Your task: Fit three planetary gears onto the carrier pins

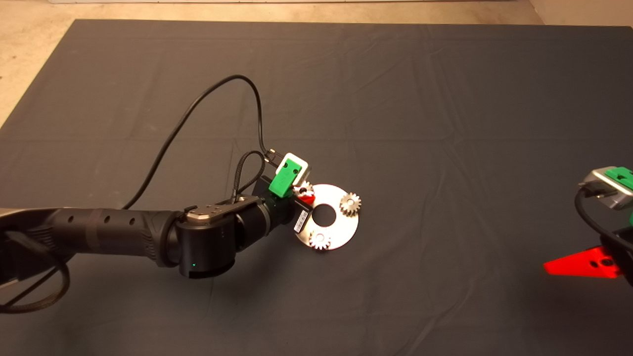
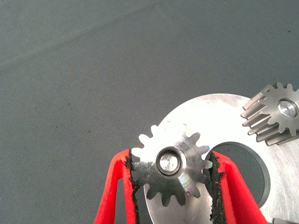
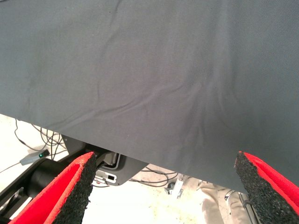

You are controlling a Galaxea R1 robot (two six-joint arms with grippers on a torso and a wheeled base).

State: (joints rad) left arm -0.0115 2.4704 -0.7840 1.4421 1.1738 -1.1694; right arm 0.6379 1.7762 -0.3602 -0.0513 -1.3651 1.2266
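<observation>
Fingers of our left gripper clamp a gear above the disc mid-mat; our right gripper waits spread near the right edge.

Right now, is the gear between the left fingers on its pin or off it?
Off. In the left wrist view the gear is held above the disc, the pin showing through its bore; the left gripper pads touch its teeth.
</observation>
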